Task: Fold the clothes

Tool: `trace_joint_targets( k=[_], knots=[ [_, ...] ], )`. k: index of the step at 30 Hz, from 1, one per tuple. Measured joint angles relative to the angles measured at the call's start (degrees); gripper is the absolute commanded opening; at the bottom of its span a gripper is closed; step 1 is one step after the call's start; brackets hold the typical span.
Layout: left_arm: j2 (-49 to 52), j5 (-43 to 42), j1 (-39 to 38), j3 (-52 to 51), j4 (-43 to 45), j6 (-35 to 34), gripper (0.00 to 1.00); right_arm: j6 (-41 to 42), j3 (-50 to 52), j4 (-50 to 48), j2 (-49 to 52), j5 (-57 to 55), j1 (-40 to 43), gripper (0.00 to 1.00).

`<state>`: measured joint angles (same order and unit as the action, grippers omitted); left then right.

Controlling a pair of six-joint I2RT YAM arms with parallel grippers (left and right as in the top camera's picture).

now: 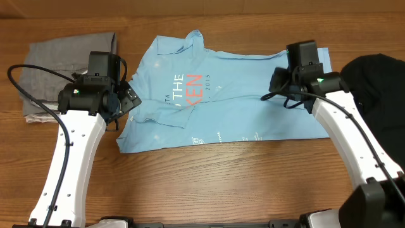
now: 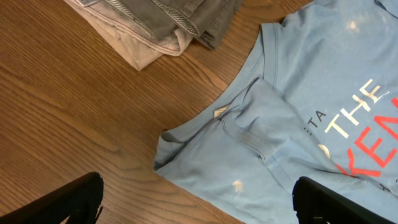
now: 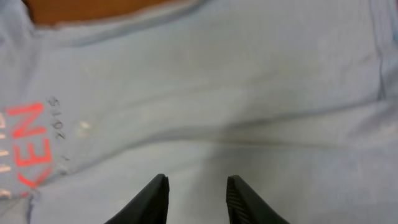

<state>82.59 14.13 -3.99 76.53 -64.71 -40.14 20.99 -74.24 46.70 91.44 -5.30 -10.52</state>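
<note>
Across the middle of the tabletop (image 1: 209, 183) the T-shirt (image 1: 234, 101) lies with its near side folded over lengthwise, lettering up, with its far edge close to the tabletop's far side. Its near edge leaves a broad band of bare wood in front. The shirt's left end is rumpled, with a flap of cloth folded over beside the neckline (image 2: 221, 113). The right end lies smooth and straight-edged. The right jaws hang well above that smooth right part, standing a narrow way apart with nothing between them but the cloth beneath. The left jaws stand wide and hold nothing, poised above the shirt's left edge, where wood shows beside it. A black garment (image 1: 380, 88) is heaped just beside the shirt's right end, behind the right arm (image 1: 345, 136). At far left, grey trousers (image 1: 57, 69) lie folded on a beige garment (image 2: 130, 46), and a strip of bare wood parts them from the shirt.
</note>
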Motion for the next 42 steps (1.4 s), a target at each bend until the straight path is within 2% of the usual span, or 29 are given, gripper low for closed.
trace_joint_targets(
  k=[2,4,8,18,29,42],
  knots=[
    [0.0,0.0,0.0,0.0,0.0,0.0,1.00,0.3,1.5,1.2,1.4,0.2,0.6,0.08],
    [0.0,0.0,0.0,0.0,0.0,0.0,1.00,0.2,3.2,1.4,2.7,0.4,1.2,0.04],
    [0.0,0.0,0.0,0.0,0.0,0.0,1.00,0.4,6.4,1.4,6.3,0.6,3.4,0.04],
    [0.0,0.0,0.0,0.0,0.0,0.0,1.00,1.2,6.5,-1.3,13.7,0.6,5.0,0.04],
    [0.0,0.0,0.0,0.0,0.0,0.0,1.00,1.3,6.5,-5.2,16.1,0.6,5.7,0.04],
    [0.0,0.0,0.0,0.0,0.0,0.0,1.00,1.3,6.5,-4.2,16.1,0.8,8.2,0.04]
  ],
)
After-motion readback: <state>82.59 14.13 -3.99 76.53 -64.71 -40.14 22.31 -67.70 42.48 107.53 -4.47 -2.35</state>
